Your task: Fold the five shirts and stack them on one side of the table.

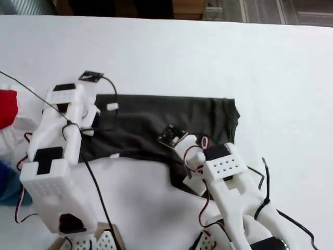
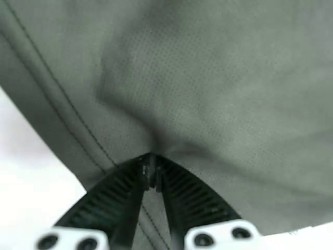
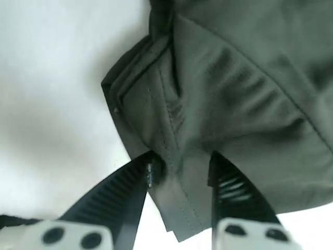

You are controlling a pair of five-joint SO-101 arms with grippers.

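- Dark shirt [image 1: 171,117]: lies as a broad band across the middle of the white table [image 1: 218,52], running from 9 to 3 o'clock in the high view.
- Left gripper [image 2: 151,174]: at the shirt's 9 o'clock end. Its jaws are pressed together, pinching a small ridge of fabric just inside a stitched hem.
- Right gripper [image 3: 181,169]: at the shirt's 5 o'clock edge. Its jaws are spread astride a bunched, stitched corner, with cloth between them but not clamped.
- Red cloth [image 1: 6,108] and blue cloth [image 1: 8,182]: at the table's 9 and 8 o'clock edge, probably further shirts.
- Risk 1: only one end is held, so a lift now would likely drag the shirt askew and crumple the band.
- Risk 2: the right jaws may close on a single layer of the bunched corner, letting the rest fall away.
- Risk 3: the left pinch is shallow and could slip under tension.
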